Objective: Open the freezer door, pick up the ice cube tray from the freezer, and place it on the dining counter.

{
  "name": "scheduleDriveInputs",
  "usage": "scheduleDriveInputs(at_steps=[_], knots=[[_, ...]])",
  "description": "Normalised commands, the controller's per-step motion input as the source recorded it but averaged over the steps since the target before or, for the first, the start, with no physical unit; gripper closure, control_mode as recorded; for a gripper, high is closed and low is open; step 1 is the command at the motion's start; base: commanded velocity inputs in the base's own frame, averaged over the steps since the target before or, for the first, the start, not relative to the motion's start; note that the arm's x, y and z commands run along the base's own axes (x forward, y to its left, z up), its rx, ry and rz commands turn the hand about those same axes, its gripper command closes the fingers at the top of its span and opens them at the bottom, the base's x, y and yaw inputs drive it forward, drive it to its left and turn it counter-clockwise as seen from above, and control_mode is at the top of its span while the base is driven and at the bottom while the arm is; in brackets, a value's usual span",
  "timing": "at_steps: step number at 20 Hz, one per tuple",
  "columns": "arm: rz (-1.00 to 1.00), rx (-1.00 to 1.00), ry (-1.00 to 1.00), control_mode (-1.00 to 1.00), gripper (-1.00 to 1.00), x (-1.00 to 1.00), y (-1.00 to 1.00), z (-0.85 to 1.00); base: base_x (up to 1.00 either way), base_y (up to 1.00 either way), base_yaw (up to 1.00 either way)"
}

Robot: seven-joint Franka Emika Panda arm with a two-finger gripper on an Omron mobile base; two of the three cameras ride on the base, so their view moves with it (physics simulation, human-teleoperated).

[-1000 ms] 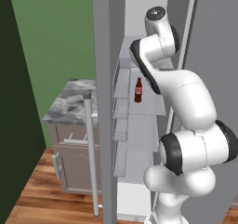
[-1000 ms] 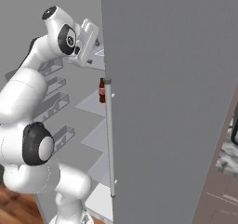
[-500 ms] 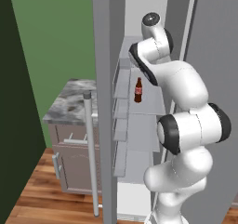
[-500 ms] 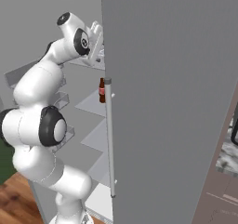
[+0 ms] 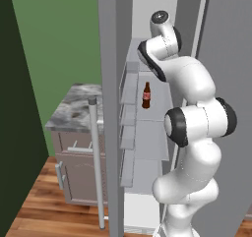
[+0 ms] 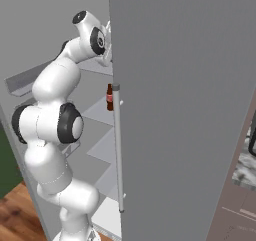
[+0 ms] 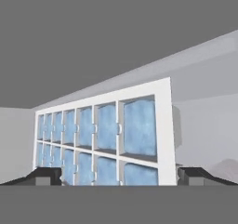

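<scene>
My hand (image 7: 119, 175) is spread wide, holding nothing; the ice cube tray (image 7: 100, 141) fills the middle of the hand view, lying on an upper shelf of the freezer (image 5: 147, 147); I should straddle its near edge squarely before closing, keeping it level.

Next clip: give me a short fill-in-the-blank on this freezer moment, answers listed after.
1. The freezer door stands ____.
2. In the hand view, the claw faces the ice cube tray with its jaws ____.
3. The brown bottle stands upright on a freezer ____.
4. The tray's cells are pale ____.

Missing words: open; open; shelf; blue
</scene>
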Motion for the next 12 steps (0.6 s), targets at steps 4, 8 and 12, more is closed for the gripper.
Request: scheduleDriveInputs(at_steps=[4, 8, 12], knots=[[0.00, 0.00, 0.01, -1.00, -1.00, 0.16, -0.08, -0.01, 0.00, 0.00, 0.00], [0.00, 0.00, 0.00, -1.00, 1.00, 0.11, -0.04, -0.17, 0.00, 0.00, 0.00], [0.00, 0.00, 0.00, -1.00, 1.00, 0.03, 0.00, -0.18, 0.00, 0.00, 0.00]])
